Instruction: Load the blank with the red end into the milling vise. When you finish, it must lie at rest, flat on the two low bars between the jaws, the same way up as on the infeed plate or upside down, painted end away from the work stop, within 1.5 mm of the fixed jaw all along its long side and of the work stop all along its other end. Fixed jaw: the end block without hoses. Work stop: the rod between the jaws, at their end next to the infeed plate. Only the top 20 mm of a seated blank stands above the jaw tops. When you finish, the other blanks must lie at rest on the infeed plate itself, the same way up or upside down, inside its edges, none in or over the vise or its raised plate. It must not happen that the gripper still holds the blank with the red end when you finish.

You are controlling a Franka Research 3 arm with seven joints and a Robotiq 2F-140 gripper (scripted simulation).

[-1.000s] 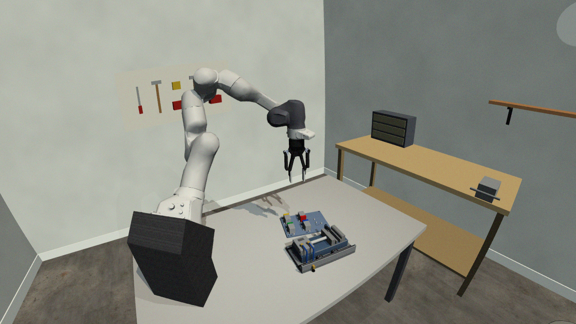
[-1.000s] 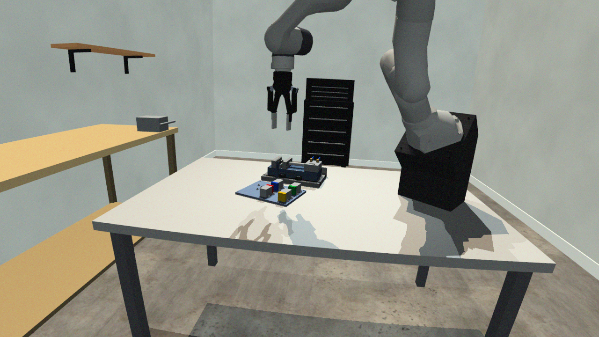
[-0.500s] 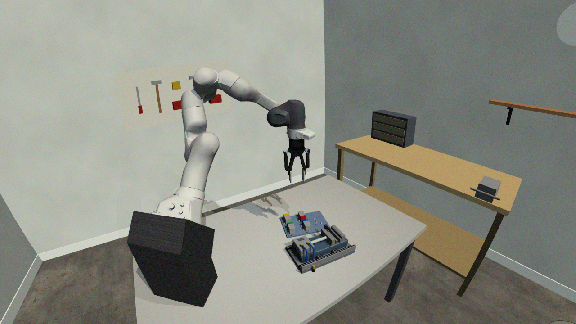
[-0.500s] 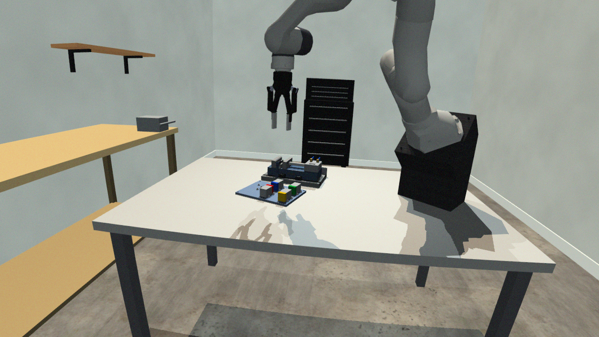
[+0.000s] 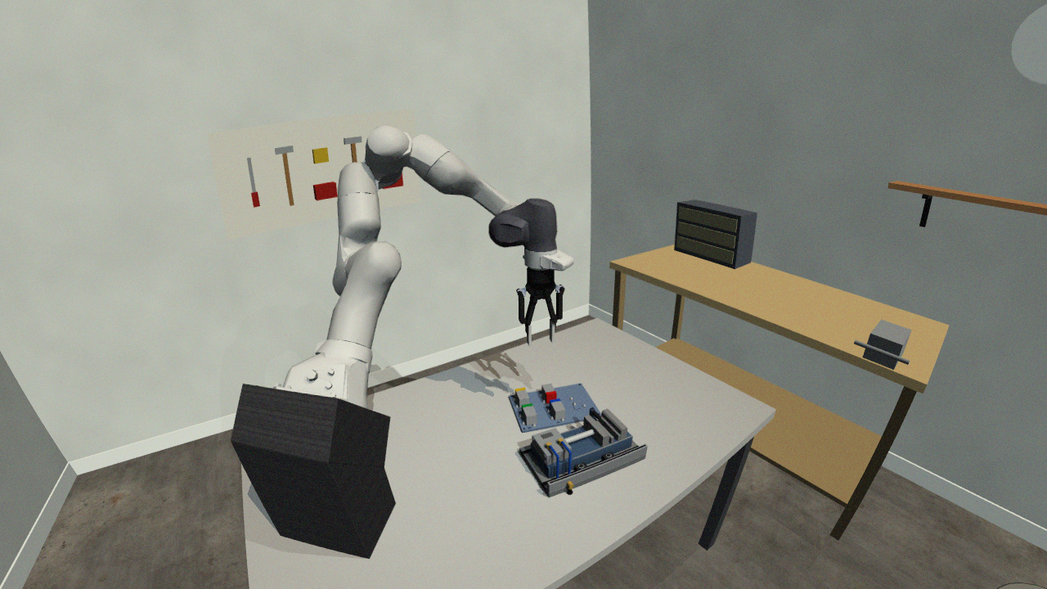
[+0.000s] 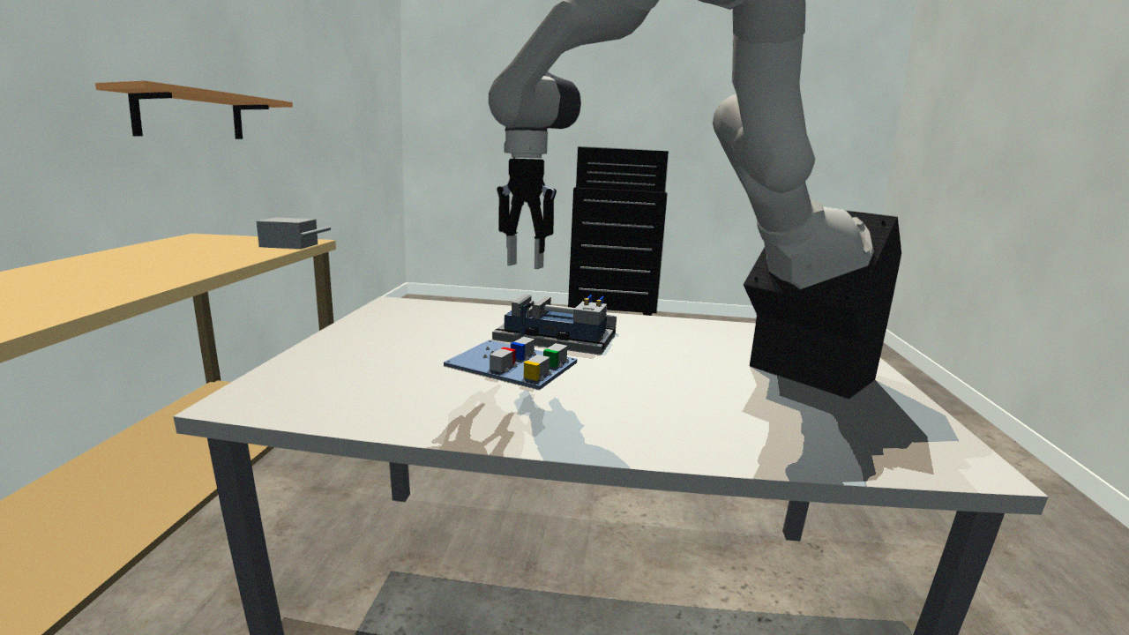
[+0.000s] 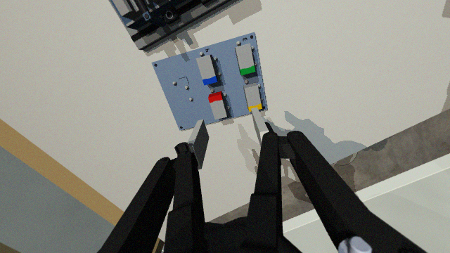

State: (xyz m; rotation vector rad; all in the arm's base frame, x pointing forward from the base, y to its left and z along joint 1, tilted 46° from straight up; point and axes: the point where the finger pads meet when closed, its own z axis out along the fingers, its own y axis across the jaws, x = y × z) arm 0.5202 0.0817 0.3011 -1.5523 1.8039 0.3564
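Red-ended blank lies on the infeed plate, well below my gripper. My arm arches up from its black pedestal and over the table, and the wrist brings the gripper down upright, fingers pointing at the tabletop. I have those fingers parted partway, with nothing pinched between them.

Three neighbours share the plate: the blue-ended blank in line with mine on the vise side, the yellow-ended blank alongside, and the green-ended blank diagonally across. Small round studs stand close around the blanks, one in the gap between red and blue, so I have little room there. The milling vise sits just beyond the plate, its blue hoses rising at one end block; no blank is in it.

My blank's red end points toward the vise and faces the blue end; its plain end is by the plate's edge farthest from the vise. Its long axis runs nearly parallel to the yellow one's, but their painted ends point opposite ways.

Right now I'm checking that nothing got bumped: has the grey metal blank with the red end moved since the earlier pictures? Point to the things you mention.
No, the grey blank with the red end [image 5: 549, 393] [image 6: 504, 361] [image 7: 218, 105] keeps its place on the blue infeed plate [image 5: 583, 408] [image 6: 471, 360] [image 7: 169, 102].
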